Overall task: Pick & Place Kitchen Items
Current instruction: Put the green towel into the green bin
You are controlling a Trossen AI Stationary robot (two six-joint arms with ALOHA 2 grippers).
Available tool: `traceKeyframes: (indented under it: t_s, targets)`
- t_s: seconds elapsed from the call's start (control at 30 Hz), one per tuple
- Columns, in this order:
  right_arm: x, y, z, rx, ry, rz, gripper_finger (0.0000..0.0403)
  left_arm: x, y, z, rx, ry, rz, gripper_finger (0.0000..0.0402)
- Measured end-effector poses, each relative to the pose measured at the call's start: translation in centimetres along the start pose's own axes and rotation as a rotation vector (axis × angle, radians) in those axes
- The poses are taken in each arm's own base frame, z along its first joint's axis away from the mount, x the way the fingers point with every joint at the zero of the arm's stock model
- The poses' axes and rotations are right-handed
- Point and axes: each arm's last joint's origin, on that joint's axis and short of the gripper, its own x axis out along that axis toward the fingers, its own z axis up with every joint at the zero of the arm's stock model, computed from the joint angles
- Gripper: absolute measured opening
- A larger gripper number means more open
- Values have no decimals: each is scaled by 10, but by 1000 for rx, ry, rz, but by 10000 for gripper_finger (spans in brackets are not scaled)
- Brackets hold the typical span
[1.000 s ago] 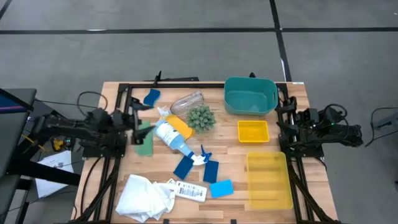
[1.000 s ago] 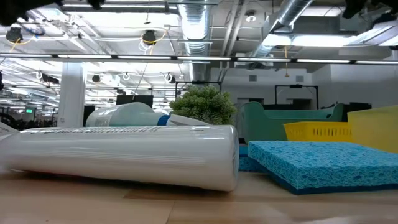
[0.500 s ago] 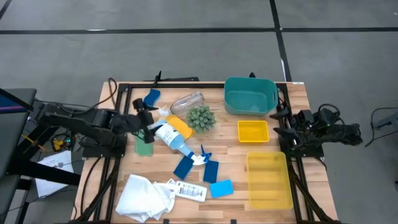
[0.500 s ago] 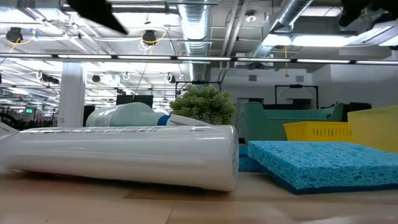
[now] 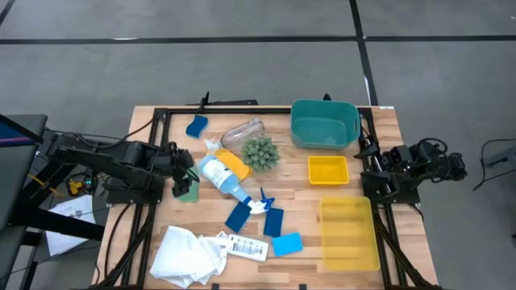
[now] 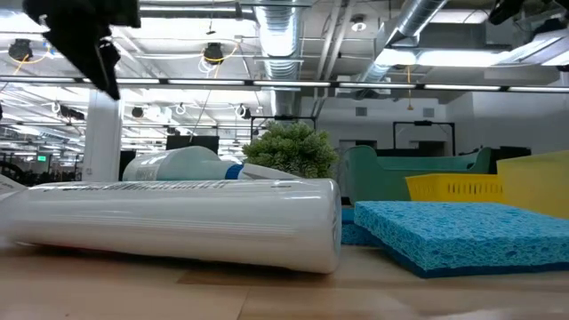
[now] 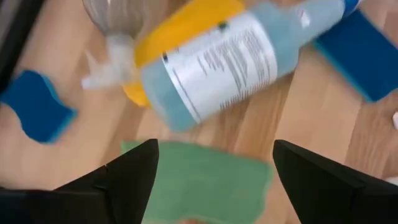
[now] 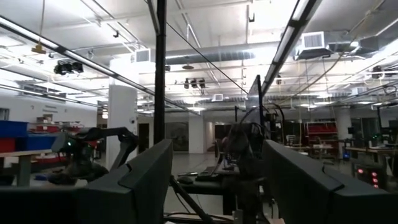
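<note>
I have the table (image 5: 145, 121) spread with clutter, the teal bin (image 5: 325, 123) and yellow bin (image 5: 347, 232) sitting at the right side, presumably to receive items. My left gripper (image 5: 182, 171) hangs over the green sponge (image 7: 199, 180), fingers spread wide and empty, lined up to straddle it beside the spray bottle (image 7: 224, 59). My right gripper (image 5: 369, 155) waits at the table's right edge, fingers parted, holding nothing, pointing off into the room.
</note>
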Motion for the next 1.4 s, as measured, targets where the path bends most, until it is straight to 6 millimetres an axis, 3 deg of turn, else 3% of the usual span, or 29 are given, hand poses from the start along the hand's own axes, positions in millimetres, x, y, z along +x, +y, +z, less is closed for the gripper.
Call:
traceKeyframes:
  t_s: [0.27,0.53,0.97,1.4]
  targets:
    - [0,1,1,-5,-7,7,240,27,-1,-22,-44,112,30,309]
    - [0,0,1,-5,-10,4,240,37,-6,-19,-52,151,64,294]
    - [0,0,1,-10,-10,4,240,79,-26,-13,90,370,112,294]
    - [0,0,2,-29,-17,4,240,115,-21,-7,97,543,83,294]
